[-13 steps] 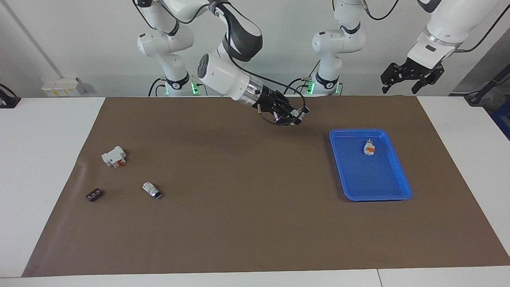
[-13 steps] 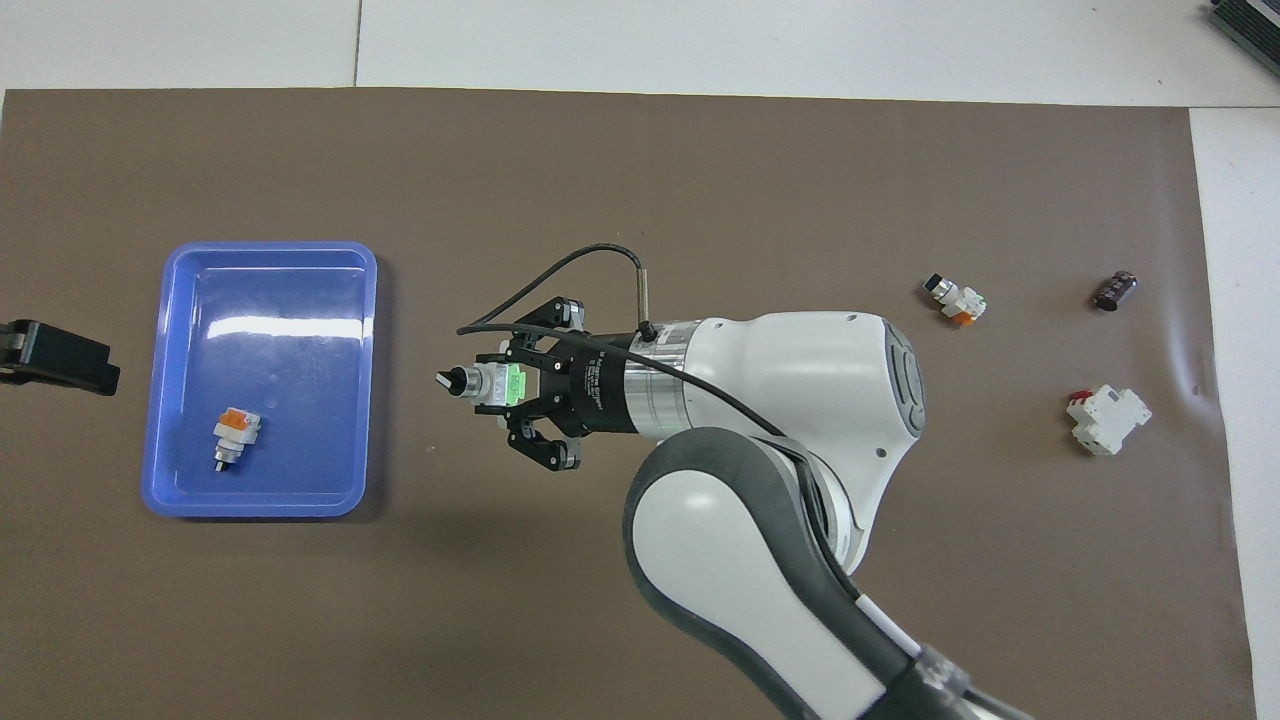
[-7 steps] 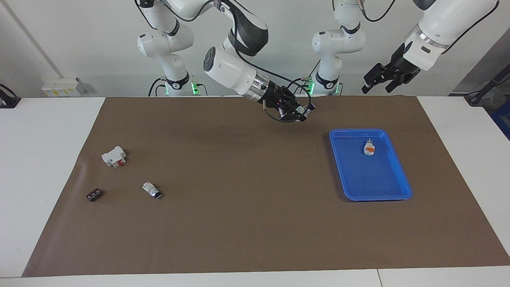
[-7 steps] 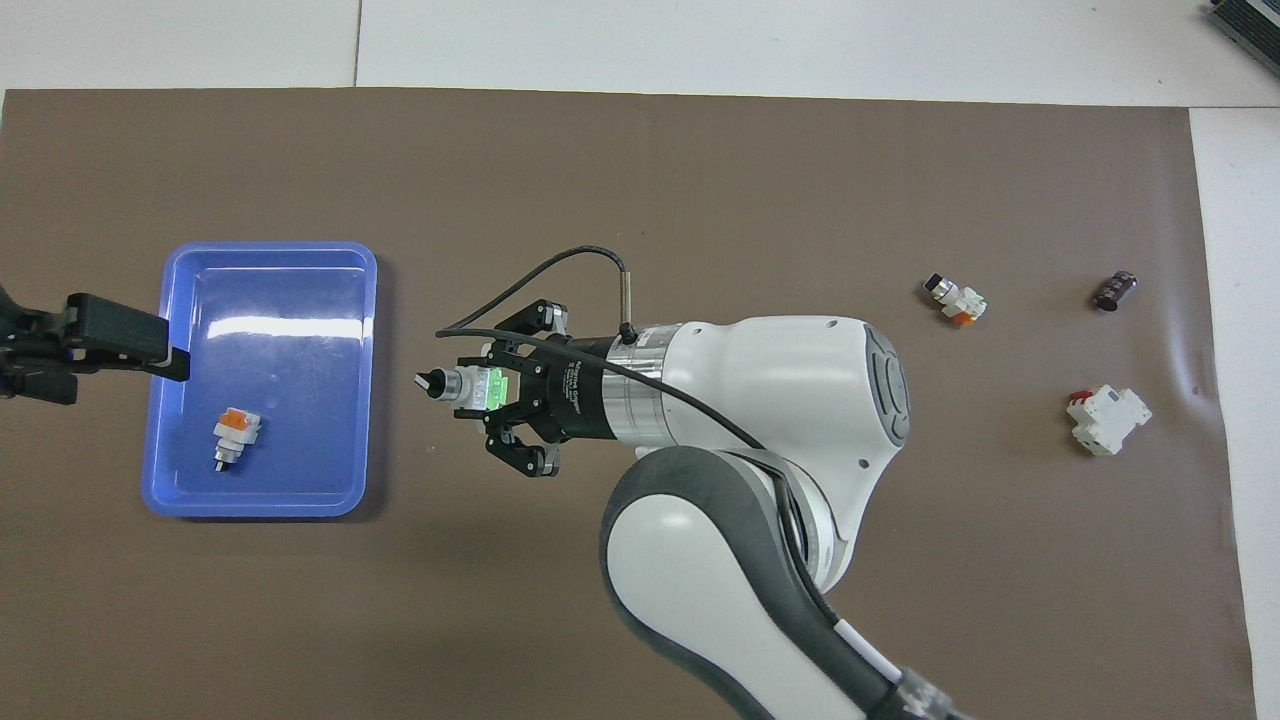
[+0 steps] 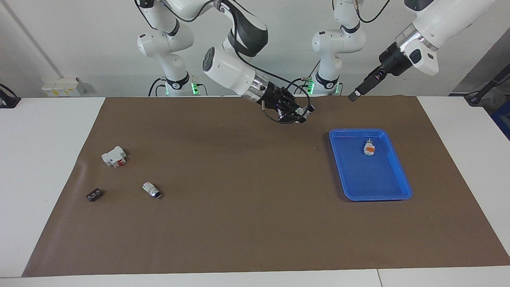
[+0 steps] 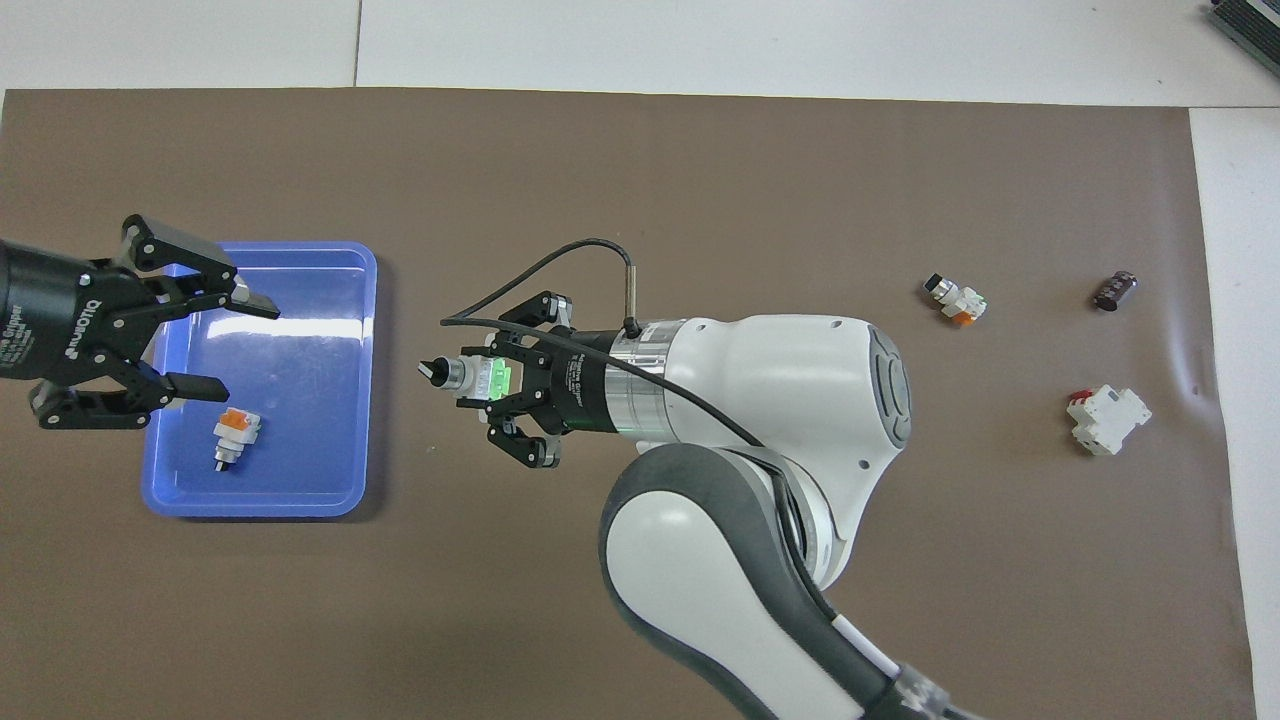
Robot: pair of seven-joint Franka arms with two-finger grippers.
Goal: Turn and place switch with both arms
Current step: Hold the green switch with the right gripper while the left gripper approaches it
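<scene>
The switch (image 6: 468,377), white with a bright green face up and a black knob end pointing toward the left arm's end, is held in the air over the brown mat. My right gripper (image 6: 495,380) is shut on it; in the facing view the gripper (image 5: 297,113) mostly hides the switch (image 5: 300,114). My left gripper (image 6: 225,345) is open with nothing between its fingers. It hangs in the air over the blue tray's (image 6: 300,290) edge at the left arm's end, pointing at the switch. In the facing view the left gripper (image 5: 354,95) is raised well above the mat.
In the blue tray (image 5: 370,187) lies a white piece with an orange patch (image 5: 369,148). Toward the right arm's end lie a white-and-black piece (image 5: 151,190), a white block with red (image 5: 114,156) and a small dark part (image 5: 93,195).
The left arm has swung in from the table's end to over the tray, its gripper turned toward the switch. The right gripper has barely moved and still holds the switch in the same spot.
</scene>
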